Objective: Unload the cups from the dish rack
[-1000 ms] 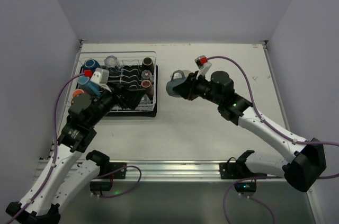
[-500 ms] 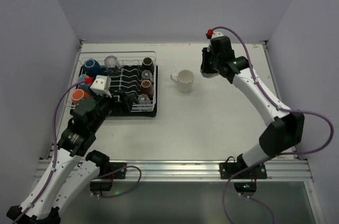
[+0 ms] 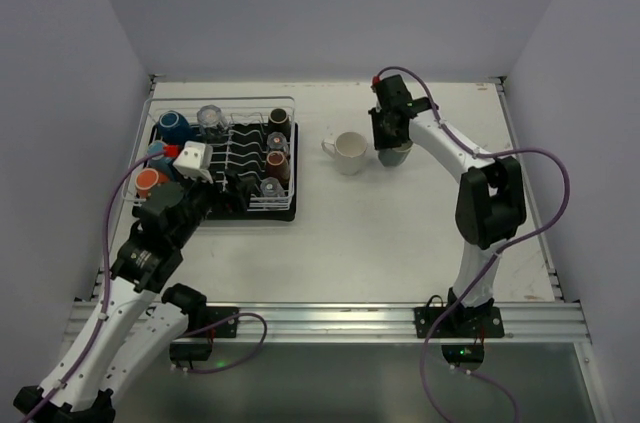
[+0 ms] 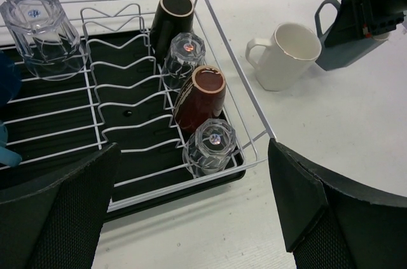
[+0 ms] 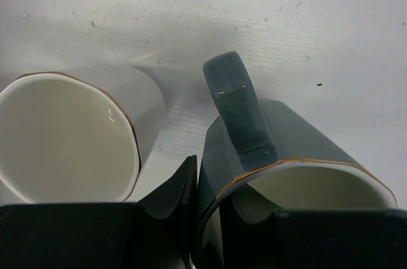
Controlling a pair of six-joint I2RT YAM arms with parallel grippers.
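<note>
The rack (image 4: 130, 107) sits by the bench's (image 3: 400, 233) left edge and holds an orange mug (image 3: 148, 180), a blue mug (image 3: 173, 124), tumblers (image 4: 39, 24) and brown cups (image 4: 200, 94). The left pincer (image 4: 193, 154) hovers over its near right corner, jaws wide apart, gripping nothing. Just right of the rack a cream mug (image 3: 349, 152) stands upright. Beside it, the right pincer (image 5: 211, 196) is clamped on a grey mug's (image 5: 286, 135) rim, one jaw inside.

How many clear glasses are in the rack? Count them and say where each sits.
3 glasses: one stands at the rack's far edge; one in the right row between the dark cup and the brown cup; one at that row's near end. Others may be hidden.
</note>
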